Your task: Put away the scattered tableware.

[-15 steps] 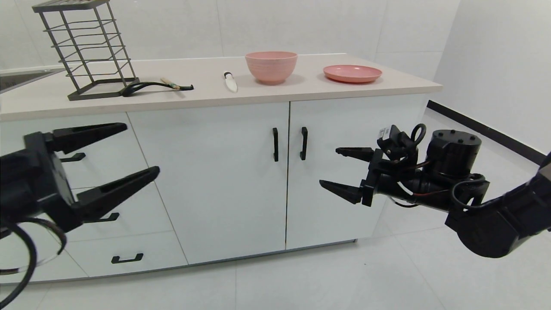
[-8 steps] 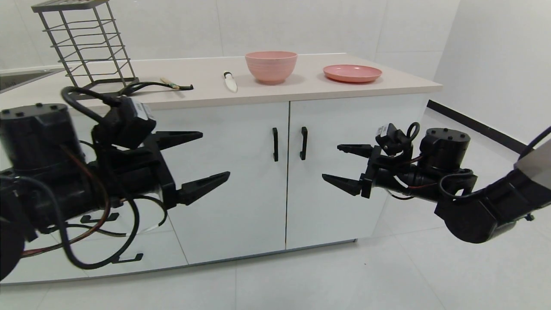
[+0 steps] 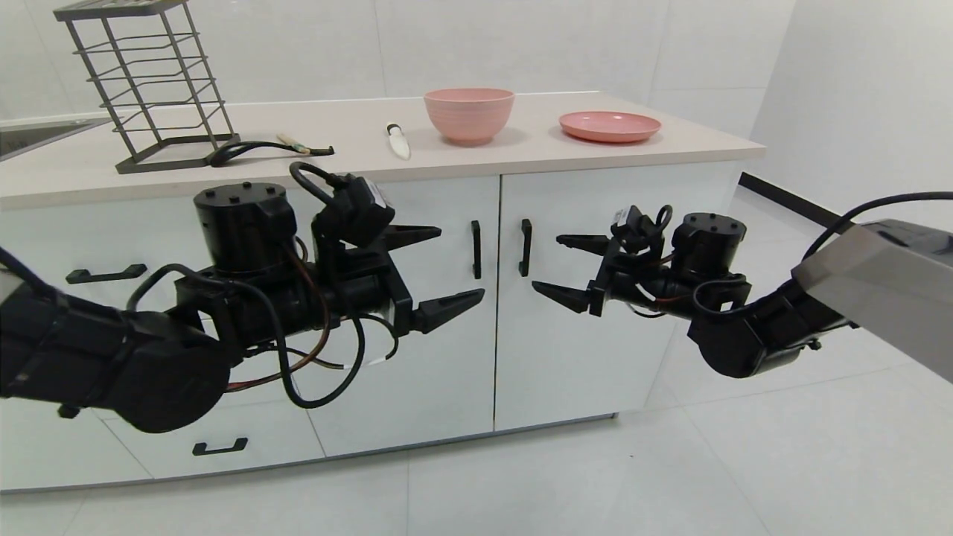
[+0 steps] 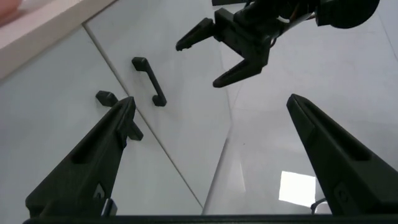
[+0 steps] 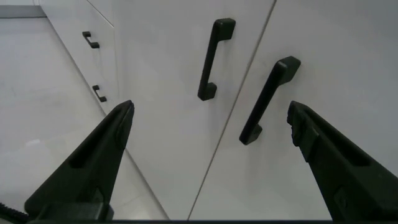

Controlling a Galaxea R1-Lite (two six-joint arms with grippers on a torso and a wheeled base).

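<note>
The left claw (image 3: 461,262) and right claw (image 3: 547,262), both spread wide and empty, have swung in close to the black door handles (image 3: 476,249) of the white cupboard (image 3: 432,387). Opening it probably comes next.

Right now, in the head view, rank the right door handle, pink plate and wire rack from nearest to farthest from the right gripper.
1. Right door handle, near the right gripper.
2. Pink plate, counter's right end.
3. Wire rack, counter's far left.
</note>
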